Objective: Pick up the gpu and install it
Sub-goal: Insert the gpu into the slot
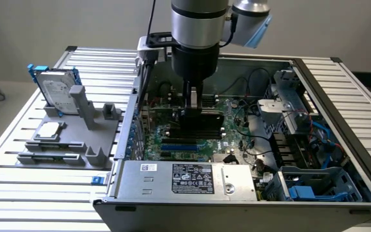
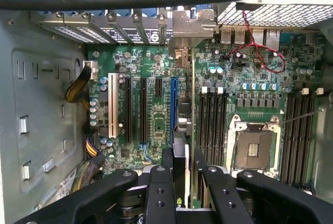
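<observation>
Noted hard drive (image 1: 60, 94) standing on worktop (image 1: 44, 203) at exterior view's left; found fingers (image 2: 158, 187) clamped narrow on gpu (image 2: 184, 120), upright inside case (image 1: 172, 215) beside blue slot (image 2: 173, 104); judged seating step in hand, demanding square alignment with slot.

We see the gripper (image 1: 195, 110) holding the gpu (image 1: 205, 123) upright inside the computer case (image 1: 237, 217), near its middle; a hard drive (image 1: 60, 94) stands outside the case.

Hard drive (image 1: 58, 92) standing, CPU chip (image 1: 49, 129) flat — both on grey holder (image 1: 96, 157).
</observation>
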### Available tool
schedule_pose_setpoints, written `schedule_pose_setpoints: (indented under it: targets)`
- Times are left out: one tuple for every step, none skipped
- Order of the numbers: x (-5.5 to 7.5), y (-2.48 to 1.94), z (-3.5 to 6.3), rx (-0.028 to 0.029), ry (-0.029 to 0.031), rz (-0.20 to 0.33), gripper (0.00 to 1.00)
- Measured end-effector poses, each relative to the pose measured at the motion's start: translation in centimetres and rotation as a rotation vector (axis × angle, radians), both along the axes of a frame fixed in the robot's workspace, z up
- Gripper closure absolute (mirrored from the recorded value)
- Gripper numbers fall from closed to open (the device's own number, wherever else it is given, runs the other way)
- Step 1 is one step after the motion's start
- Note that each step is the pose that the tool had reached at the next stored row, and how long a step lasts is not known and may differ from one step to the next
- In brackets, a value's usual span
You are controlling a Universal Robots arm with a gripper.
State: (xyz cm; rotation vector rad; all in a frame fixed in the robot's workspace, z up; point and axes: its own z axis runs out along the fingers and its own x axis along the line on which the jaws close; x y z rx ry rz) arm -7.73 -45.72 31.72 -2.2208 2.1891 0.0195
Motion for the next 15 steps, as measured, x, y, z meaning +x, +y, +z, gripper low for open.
schedule_pose_setpoints:
  targets:
    - [-0.05,-0.06,-0.11,0.0,0.0,0.0,0.74]
    - [-0.1,-0.13,-0.22,0.0001,0.0,0.0,0.74]
    - [-0.15,-0.17,-0.35,0.0003,-0.0001,0.0,0.74]
    - [-0.19,-0.21,-0.45,0.0003,-0.0001,0.0,0.74]
    - [-0.23,-0.25,-0.53,0.0,0.0,0.0,0.74]
    - [-0.26,-0.28,-0.6,-0.0001,0.0,0.0,0.74]
    - [-0.3,-0.31,-0.66,0.0,0.0,0.0,0.74]
    - [-0.33,-0.33,-0.73,0.0001,0.0,0.0,0.74]
    - [-0.36,-0.35,-0.8,0.0001,0.0,0.0,0.74]
    - [-0.39,-0.38,-0.86,0.0,0.0,0.0,0.74]
    - [-0.42,-0.4,-0.9,-0.0001,0.0001,0.0,0.74]
    - [-0.45,-0.42,-0.95,0.0,0.0,0.0,0.74]
    - [-0.48,-0.44,-0.98,0.0,0.0,0.0,0.74]
    - [-0.5,-0.45,-1.01,0.0,0.0,0.0,0.74]
    - [-0.52,-0.47,-1.05,0.0,0.0,0.0,0.74]
